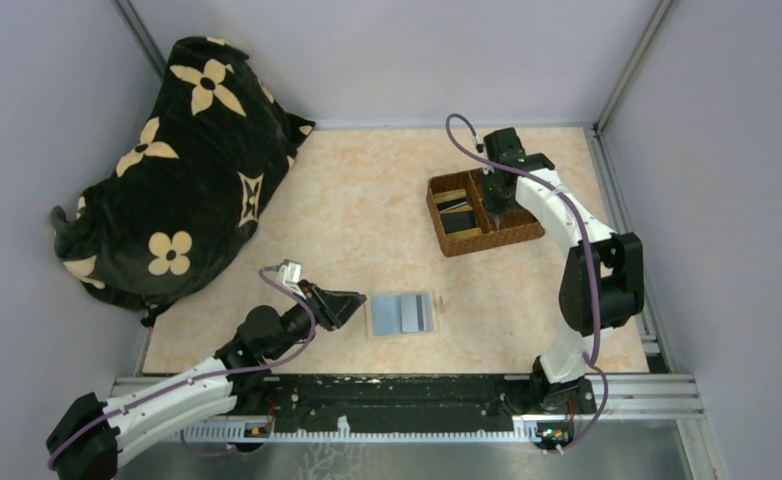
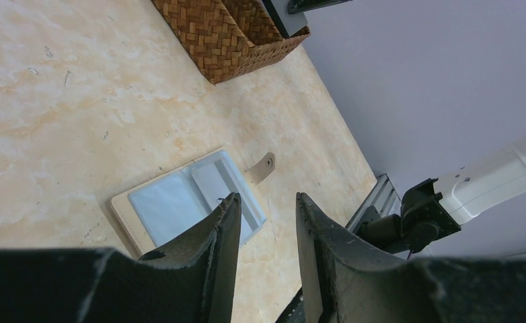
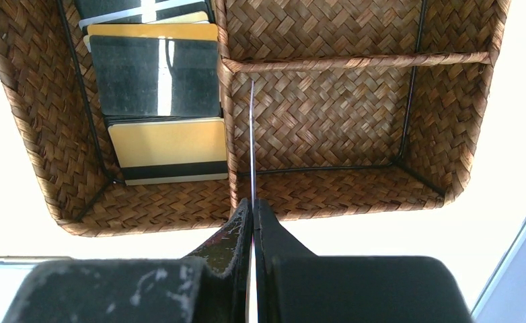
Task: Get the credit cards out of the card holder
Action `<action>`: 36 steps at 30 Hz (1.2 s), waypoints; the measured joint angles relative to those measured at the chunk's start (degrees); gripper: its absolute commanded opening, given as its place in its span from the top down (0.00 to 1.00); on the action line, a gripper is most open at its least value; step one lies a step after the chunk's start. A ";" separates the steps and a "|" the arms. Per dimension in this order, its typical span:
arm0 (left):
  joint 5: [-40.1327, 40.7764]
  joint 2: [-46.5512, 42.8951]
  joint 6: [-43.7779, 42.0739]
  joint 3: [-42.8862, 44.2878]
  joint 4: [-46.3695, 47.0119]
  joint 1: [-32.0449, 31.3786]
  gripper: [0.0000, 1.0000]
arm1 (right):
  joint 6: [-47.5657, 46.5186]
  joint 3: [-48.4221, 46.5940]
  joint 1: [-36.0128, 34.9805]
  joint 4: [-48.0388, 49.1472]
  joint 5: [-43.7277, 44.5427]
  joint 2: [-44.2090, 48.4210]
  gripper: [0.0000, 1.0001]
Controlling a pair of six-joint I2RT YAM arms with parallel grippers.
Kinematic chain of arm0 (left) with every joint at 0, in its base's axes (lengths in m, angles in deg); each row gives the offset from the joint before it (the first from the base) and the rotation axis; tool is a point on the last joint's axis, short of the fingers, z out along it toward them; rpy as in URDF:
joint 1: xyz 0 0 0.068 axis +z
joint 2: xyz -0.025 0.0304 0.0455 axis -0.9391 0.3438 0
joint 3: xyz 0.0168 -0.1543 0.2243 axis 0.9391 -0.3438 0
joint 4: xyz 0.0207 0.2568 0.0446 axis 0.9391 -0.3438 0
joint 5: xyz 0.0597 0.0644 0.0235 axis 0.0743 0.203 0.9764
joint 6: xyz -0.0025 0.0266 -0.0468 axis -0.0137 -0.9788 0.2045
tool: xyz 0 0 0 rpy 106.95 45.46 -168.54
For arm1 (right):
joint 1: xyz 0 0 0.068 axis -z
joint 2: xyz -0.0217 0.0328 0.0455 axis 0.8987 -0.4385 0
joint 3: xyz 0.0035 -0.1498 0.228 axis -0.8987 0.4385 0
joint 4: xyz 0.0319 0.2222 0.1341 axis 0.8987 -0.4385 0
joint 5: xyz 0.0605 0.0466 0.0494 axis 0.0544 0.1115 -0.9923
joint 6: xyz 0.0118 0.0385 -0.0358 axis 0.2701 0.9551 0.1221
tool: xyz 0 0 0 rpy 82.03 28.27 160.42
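Upper left, I see a soft black fabric bundle (image 1: 182,170) with cream flower motifs; the table top (image 1: 367,220) is marbled peach-cream. The brown woven wicker tray (image 3: 354,114) holds tan-gold plastic cards (image 3: 168,145), dark-striped — one face glossy black. The flat folding card holder (image 2: 166,208) is pale blue-grey inside, cream-edged. The thin card (image 3: 252,134) in my black right gripper (image 3: 253,205) shows a white edge.

Card holder (image 2: 179,210) (unfolded, flat) before hand (image 2: 267,199)
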 measured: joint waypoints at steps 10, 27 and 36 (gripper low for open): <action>0.31 -1.25 0.15 0.00 -0.74 0.00 0.58 | -0.04 0.11 0.00 0.70 0.09 -2.19 1.00; 1.07 -1.99 0.22 0.00 -1.38 0.00 0.59 | -0.46 0.11 -1.03 1.36 1.38 -4.04 0.77; 1.09 -1.86 0.33 -0.02 -1.38 0.00 0.52 | -0.24 0.79 -2.62 2.38 2.27 -2.73 0.78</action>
